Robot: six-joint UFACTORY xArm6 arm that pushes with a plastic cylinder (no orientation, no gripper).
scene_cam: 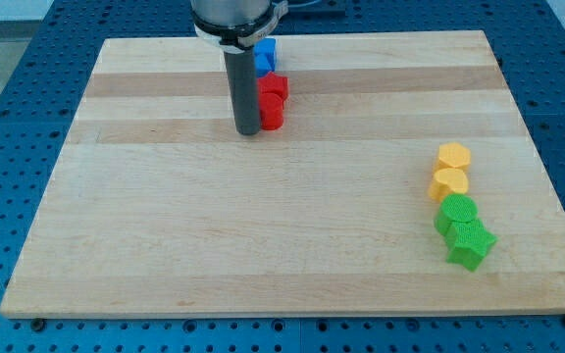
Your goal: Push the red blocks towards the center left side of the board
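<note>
Two red blocks [272, 100] sit together near the view's top, a little left of centre, on the wooden board [214, 226]; their shapes are partly hidden by the rod. My tip [248, 130] rests on the board touching the left side of the red blocks. A blue block [265, 54] lies just above the red ones, partly hidden behind the rod.
At the view's right, a yellow hexagonal block and a yellow heart-shaped block stand in a column, with two green blocks [464, 230] directly below them; the lower green one is star-shaped. A blue perforated table surrounds the board.
</note>
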